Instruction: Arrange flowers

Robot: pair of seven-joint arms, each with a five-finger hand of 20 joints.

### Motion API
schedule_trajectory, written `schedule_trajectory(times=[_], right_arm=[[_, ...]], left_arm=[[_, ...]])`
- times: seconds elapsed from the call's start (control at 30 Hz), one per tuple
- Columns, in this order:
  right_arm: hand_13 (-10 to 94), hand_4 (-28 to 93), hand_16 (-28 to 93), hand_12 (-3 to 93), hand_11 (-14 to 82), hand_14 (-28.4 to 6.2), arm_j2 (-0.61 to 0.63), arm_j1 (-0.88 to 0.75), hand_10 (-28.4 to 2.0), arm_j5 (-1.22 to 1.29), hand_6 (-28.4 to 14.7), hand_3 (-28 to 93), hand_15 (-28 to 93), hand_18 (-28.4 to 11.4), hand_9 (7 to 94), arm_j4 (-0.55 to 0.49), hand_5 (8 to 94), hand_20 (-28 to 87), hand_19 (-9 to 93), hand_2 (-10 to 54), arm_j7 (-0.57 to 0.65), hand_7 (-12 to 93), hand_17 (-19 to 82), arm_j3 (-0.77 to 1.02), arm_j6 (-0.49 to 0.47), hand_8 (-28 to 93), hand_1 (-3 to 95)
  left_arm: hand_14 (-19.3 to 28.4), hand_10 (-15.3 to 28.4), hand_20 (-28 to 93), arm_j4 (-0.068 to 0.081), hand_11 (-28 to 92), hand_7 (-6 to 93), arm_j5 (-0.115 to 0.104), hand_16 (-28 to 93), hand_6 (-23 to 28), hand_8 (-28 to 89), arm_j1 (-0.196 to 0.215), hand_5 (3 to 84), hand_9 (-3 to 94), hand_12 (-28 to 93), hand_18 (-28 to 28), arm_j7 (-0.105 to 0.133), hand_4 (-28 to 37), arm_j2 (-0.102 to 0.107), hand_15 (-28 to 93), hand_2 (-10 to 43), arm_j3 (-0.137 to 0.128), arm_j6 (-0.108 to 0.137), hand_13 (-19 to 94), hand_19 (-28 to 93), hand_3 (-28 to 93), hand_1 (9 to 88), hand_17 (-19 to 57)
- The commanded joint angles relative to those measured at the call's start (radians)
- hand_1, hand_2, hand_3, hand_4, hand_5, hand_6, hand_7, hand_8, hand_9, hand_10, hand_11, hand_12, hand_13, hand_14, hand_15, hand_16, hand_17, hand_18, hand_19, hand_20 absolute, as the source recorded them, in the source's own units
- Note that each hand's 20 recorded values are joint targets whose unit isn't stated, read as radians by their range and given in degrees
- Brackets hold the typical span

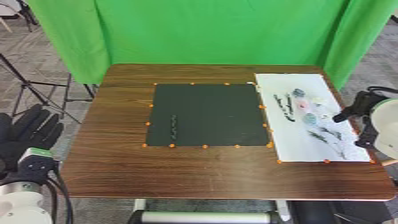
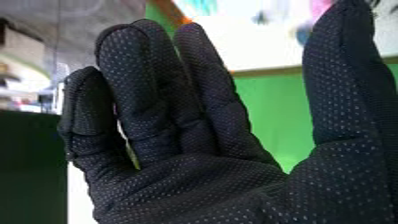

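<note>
1. Right hand [image 1: 358, 106], folks, is over by the outer edge of the white sheet [image 1: 284, 82], near the flowers; whether it touches the sheet, I can't tell.
2. Over to the right wrist view: that right hand [image 2: 195, 185] is half open, fingers bent and mostly lying close together, thumb [image 2: 339, 80] standing well away from them.
3. Now the left hand [image 1: 25, 134], just beyond the table's left side: fingers spread, its outer side cut off by the head view's edge.
4. Flowers next, lying on the white sheet: a grey-blue bloom [image 1: 298, 93], a pink one [image 1: 303, 104] and a rounded bluish one [image 1: 310, 118], their petals too small to make out.
5. Beside them run dark, thin stems [image 1: 290, 107], and nearer the robot feathery green sprigs [image 1: 317, 136] with wispy tips.
6. One slender, knobbly dark stem [image 1: 174, 127] lies on the matte black mat [image 1: 209, 110], almost swallowed by that colour, so its exact shape is hard to read.
7. Texture time: black glove fabric dotted all over with pale little specks, brown wood grain across the table [image 1: 160, 175], soft folds in the green curtain [image 1: 213, 30] behind.
</note>
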Motion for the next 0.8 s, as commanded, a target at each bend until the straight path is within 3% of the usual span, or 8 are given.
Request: schedule_trajectory(times=[0.03,0.5,0.8], right_arm=[[60,-28,30,24.7,26.8,-17.7,-0.012,-0.064,-20.0,0.032,-9.4,60,62,-27.5,64.6,-0.042,61.6,30,86,-9.5,0.024,17,33,0.044,-0.031,-8,33.2],[61,-28,30,25.2,28.8,-17.1,-0.028,-0.034,-19.1,-0.009,-8.8,63,63,-27.5,65.5,-0.004,62.7,30,85,-9.5,0.042,17,33,-0.058,-0.112,-9,36.1],[63,-28,30,24.9,30.8,-16.0,-0.034,-0.071,-18.0,-0.028,-7.8,67,63,-27.2,68.6,0.015,66.6,30,86,-9.5,0.043,18,34,-0.07,-0.095,-9,41.4]], left_arm=[[17.2,15.4,13,-0.002,29,20.9,0.005,-10,8.3,-12,0.011,46.7,41.8,9,15.6,-0.008,-28.3,0.0,54,12.2,0.001,-0.009,31,43,72,25.6,-4.0],[17.2,15.4,13,-0.001,29,21.0,0.012,-10,8.4,-12,-0.008,46.7,41.8,9,15.6,-0.019,-28.3,0.008,54,12.2,0.018,-0.006,31,43,72,25.6,-4.0],[17.2,15.4,13,0.005,29,21.0,0.018,-10,8.4,-12,-0.018,46.7,41.8,9,15.6,-0.034,-28.3,0.008,54,12.3,0.018,-0.008,31,43,72,25.7,-4.0]])
